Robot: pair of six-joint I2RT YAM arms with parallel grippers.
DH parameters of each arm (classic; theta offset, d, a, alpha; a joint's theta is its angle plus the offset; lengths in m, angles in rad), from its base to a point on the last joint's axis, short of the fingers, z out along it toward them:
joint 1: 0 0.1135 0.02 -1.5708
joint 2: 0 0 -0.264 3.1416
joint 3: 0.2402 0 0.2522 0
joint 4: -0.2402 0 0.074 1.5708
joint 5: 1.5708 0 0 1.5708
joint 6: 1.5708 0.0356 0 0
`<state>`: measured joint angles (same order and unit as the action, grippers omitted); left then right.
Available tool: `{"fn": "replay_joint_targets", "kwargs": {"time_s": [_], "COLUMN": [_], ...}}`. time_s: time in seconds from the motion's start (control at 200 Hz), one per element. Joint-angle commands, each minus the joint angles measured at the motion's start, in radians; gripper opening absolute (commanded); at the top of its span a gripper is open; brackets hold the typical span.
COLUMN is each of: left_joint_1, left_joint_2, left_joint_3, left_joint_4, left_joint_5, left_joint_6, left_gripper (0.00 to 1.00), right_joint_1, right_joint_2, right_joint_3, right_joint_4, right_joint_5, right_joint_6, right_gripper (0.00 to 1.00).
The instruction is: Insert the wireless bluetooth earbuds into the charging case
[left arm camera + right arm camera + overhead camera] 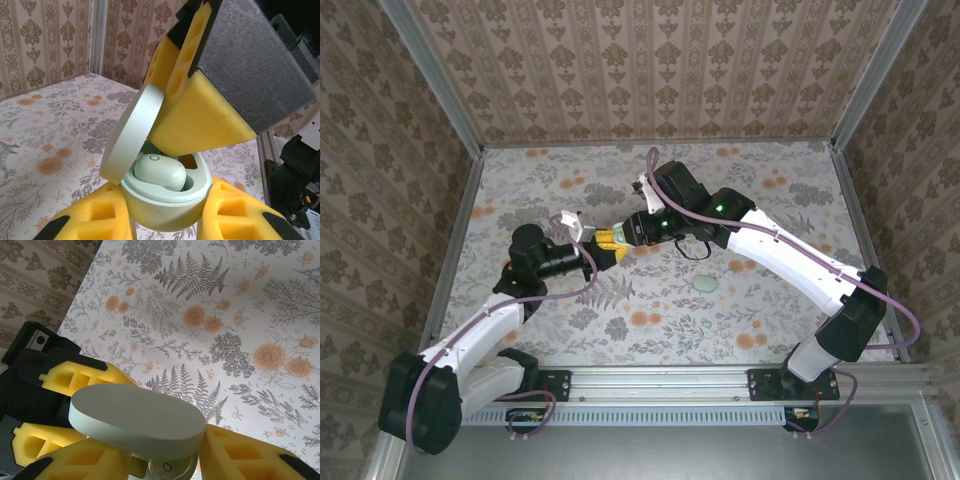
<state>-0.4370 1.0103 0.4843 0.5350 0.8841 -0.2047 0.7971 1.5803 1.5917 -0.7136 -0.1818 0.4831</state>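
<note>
The mint charging case (165, 202) stands upright, with my left gripper (165, 215) shut on its lower shell. Its lid (132, 132) is swung open to the left. One earbud (160, 171) sits in a well of the case, free of any finger. A yellow finger (200, 120) of my right gripper hangs just above the case's other well. From the right wrist, the lid (137, 417) lies between the parted jaws of my right gripper (160, 460), and the seated earbud (166, 468) peeks out under it. From above, both grippers (592, 245) (618, 240) meet mid-table. A second earbud (703, 285) lies on the floral tabletop.
Patterned walls and aluminium posts (460, 120) close in the table on three sides. A rail (660, 378) runs along the near edge by both arm bases. A black cable (695, 250) loops under the right wrist.
</note>
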Motion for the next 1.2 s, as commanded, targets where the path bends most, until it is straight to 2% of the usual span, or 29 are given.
{"fn": "replay_joint_targets", "kwargs": {"time_s": [0.0,0.725,1.195], "left_joint_1": [-0.011,-0.011,-0.011], "left_joint_2": [-0.012,-0.006,0.102], "left_joint_3": [-0.001,-0.005,0.008], "left_joint_4": [0.042,0.036,0.190], "left_joint_5": [0.012,0.013,0.082], "left_joint_6": [0.007,0.014,-0.089], "left_gripper": [0.13,0.13,0.13], "right_joint_1": [0.027,0.025,-0.030], "right_joint_2": [0.005,-0.005,0.004], "right_joint_3": [0.035,0.088,0.063], "right_joint_4": [0.040,-0.057,-0.069], "right_joint_5": [-0.065,0.037,0.026], "right_joint_6": [0.033,0.095,0.124], "right_gripper": [0.39,0.40,0.45]}}
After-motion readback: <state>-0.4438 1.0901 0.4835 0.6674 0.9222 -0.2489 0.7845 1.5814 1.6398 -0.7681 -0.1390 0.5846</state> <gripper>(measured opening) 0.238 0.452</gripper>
